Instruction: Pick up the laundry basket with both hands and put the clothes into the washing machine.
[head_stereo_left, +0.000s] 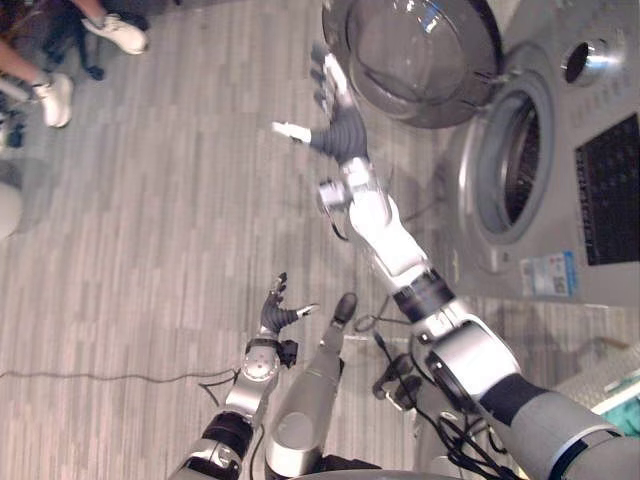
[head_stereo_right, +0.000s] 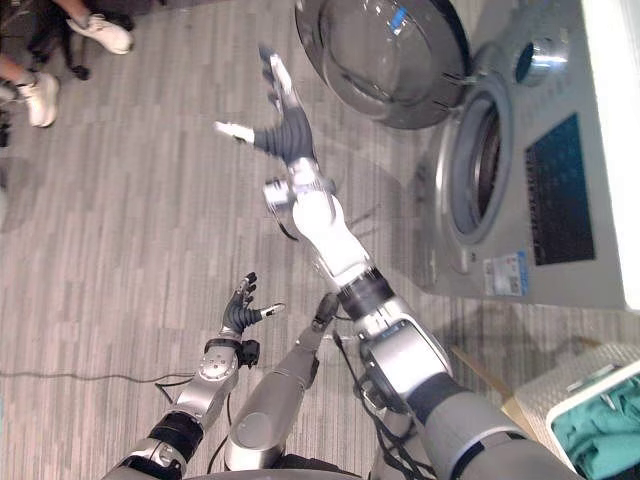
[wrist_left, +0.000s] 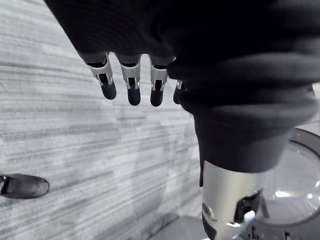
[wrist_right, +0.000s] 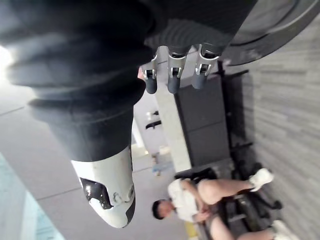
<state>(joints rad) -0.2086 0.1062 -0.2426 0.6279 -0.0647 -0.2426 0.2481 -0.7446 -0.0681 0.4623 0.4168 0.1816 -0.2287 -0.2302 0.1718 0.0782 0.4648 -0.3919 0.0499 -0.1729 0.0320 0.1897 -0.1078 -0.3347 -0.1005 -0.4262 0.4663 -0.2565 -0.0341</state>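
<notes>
The silver-grey front-loading washing machine (head_stereo_right: 510, 235) is standing with its round glass door (head_stereo_right: 385, 50) swinging wide open, baring the dark drum (head_stereo_right: 490, 150). Near it, a white perforated laundry basket (head_stereo_right: 575, 385) is sitting upright, holding crumpled teal-green clothes (head_stereo_right: 605, 425).

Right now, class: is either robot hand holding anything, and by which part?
Nothing is held. The right hand is open beside the washing machine door; the left hand is open, low over the floor.
</notes>
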